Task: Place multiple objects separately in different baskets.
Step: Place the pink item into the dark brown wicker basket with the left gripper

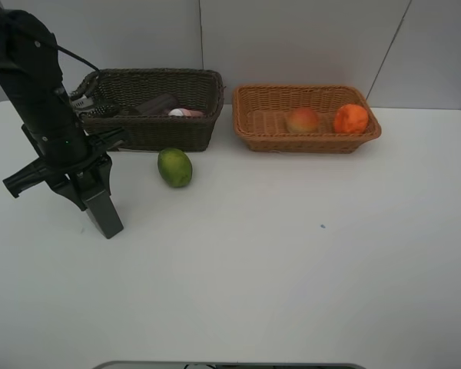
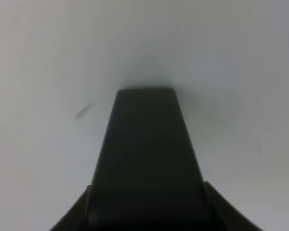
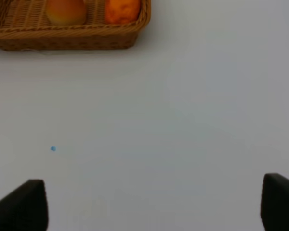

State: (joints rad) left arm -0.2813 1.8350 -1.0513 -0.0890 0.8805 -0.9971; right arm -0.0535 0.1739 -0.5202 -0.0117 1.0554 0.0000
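Note:
A green citrus (image 1: pixel 174 167) lies on the white table just in front of the dark brown basket (image 1: pixel 169 135). In that basket lie a dark grey-green bottle (image 1: pixel 158 103) and a pink white-capped bottle (image 1: pixel 186 113); I cannot make out the mauve cup. The light tan basket (image 1: pixel 307 143) holds the peach-like fruit (image 1: pixel 303 120) and the orange (image 1: pixel 351 118). My left gripper (image 1: pixel 110 227) points down at the table, left of the citrus, shut on a dark grey box; the left wrist view shows the box as one dark block. My right gripper (image 3: pixel 154 202) is open and empty over bare table, with the tan basket (image 3: pixel 62 41) ahead.
The left arm (image 1: pixel 42 100) stands in front of the dark basket's left end. A small blue speck (image 1: pixel 322 226) marks the table; it also shows in the right wrist view (image 3: pixel 53 148). A grey wall rises behind the baskets.

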